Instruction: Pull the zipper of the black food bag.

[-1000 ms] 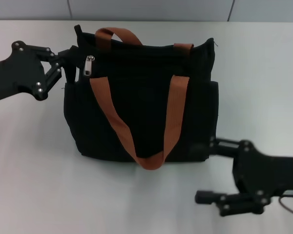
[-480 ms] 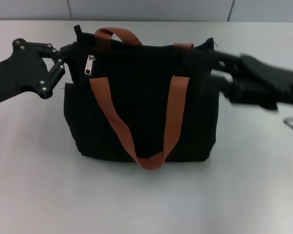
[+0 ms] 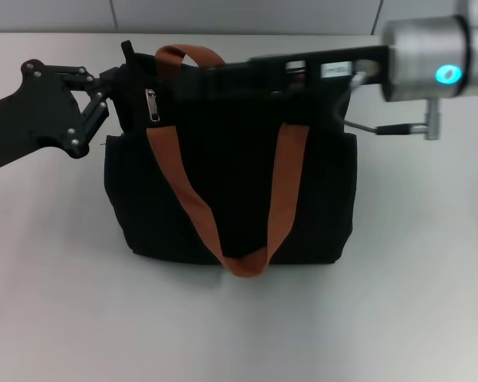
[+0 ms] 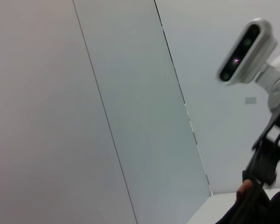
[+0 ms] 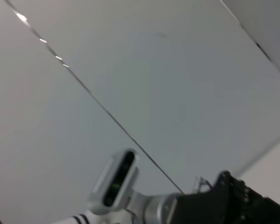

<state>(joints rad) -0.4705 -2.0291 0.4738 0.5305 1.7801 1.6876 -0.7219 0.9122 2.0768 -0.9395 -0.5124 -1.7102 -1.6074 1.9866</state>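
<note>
The black food bag (image 3: 231, 171) stands upright mid-table, with two orange-brown straps (image 3: 280, 187). The zipper's silver pull tab (image 3: 152, 104) hangs near the bag's top left corner. My left gripper (image 3: 111, 89) comes in from the left and rests against that corner; its fingertips blend into the black fabric. My right arm reaches in from the right across the bag's top edge. My right gripper (image 3: 195, 79) sits above the top edge, a little right of the pull tab and apart from it. The left wrist view shows a bit of strap (image 4: 245, 186).
The pale table (image 3: 239, 326) spreads around the bag. The right arm's silver wrist with a lit blue ring (image 3: 430, 72) hangs over the bag's right top corner. The wrist views show mostly wall panels and the other arm's wrist camera (image 4: 246, 51).
My right arm has swung up from the table's front right to lie across the bag's top, reaching left toward the pull tab. My left gripper has shifted slightly up along the corner.
</note>
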